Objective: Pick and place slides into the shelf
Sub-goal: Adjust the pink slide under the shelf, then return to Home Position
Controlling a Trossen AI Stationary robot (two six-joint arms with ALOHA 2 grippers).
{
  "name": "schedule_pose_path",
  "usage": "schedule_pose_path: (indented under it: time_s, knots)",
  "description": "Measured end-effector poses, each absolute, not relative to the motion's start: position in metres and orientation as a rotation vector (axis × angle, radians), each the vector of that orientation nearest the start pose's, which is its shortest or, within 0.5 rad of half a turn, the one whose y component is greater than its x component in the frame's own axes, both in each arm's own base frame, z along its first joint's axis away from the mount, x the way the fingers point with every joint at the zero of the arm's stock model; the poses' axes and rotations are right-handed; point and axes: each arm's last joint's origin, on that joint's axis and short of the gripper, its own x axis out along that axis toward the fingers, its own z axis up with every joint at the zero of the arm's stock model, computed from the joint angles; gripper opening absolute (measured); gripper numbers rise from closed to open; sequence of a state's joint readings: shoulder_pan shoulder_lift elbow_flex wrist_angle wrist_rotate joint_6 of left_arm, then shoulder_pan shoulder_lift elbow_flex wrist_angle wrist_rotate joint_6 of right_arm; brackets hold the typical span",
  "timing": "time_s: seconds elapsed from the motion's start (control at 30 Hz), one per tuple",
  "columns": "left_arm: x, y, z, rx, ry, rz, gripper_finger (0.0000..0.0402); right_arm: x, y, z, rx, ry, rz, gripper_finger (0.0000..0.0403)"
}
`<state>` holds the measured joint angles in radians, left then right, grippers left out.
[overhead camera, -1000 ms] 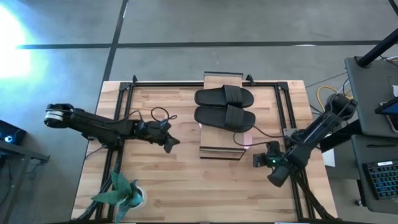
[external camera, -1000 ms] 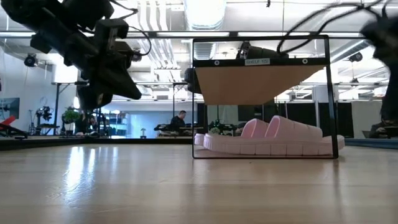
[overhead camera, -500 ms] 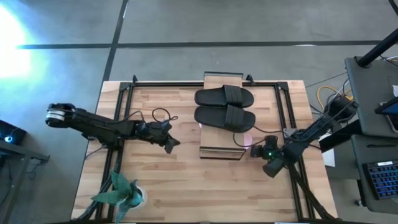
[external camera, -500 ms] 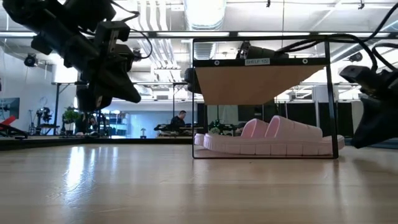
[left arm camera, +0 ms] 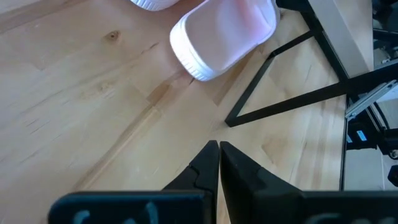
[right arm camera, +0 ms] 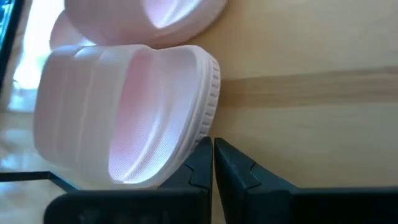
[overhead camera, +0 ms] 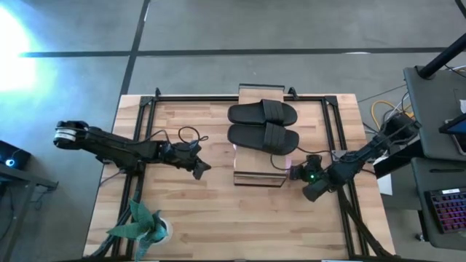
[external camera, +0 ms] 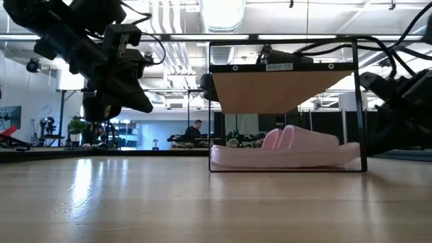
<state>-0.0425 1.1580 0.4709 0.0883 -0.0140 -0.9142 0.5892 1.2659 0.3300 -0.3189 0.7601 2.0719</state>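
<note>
Resting on the wooden table [overhead camera: 189, 211], the shelf [overhead camera: 260, 177] flanked by both tools pressed together

From above, the shelf [overhead camera: 258, 175] plank hides the pink slides almost wholly; only pink slivers show at its left and right edges. In the low view the right gripper [external camera: 398, 115] is cut off by the picture's edge. Both wrist views crop the pink slides [right arm camera: 124, 118], and a second slide [left arm camera: 152, 3] barely shows in the left one.
</note>
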Motion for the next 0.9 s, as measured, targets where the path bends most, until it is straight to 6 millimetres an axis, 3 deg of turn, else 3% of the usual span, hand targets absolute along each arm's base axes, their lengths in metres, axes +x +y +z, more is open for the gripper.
schedule_pose_path:
  time_s: [0.2, 0.43, 0.6, 0.77, 0.9]
  knots:
    - [0.221, -0.009, 0.182, -0.869, 0.567, 0.247, 0.0, 0.154, 0.07, 0.112, 1.059, 0.411, -0.912, 0.0009]
    - [0.221, -0.009, 0.182, -0.89, 0.565, 0.253, 0.0, 0.148, 0.071, 0.109, 1.118, 0.52, -0.96, 0.0009]
    - [0.221, -0.01, 0.182, -0.866, 0.572, 0.236, 0.0, 0.152, 0.078, 0.121, 1.101, 0.542, -0.963, 0.0009]
    - [0.224, -0.012, 0.187, -0.851, 0.54, 0.191, 0.0, 0.161, 0.095, 0.162, 1.046, 0.583, -0.835, 0.0009]
    - [0.229, -0.013, 0.197, -0.807, 0.458, 0.135, 0.0, 0.158, 0.102, 0.213, 0.943, 0.522, -0.779, 0.0009]
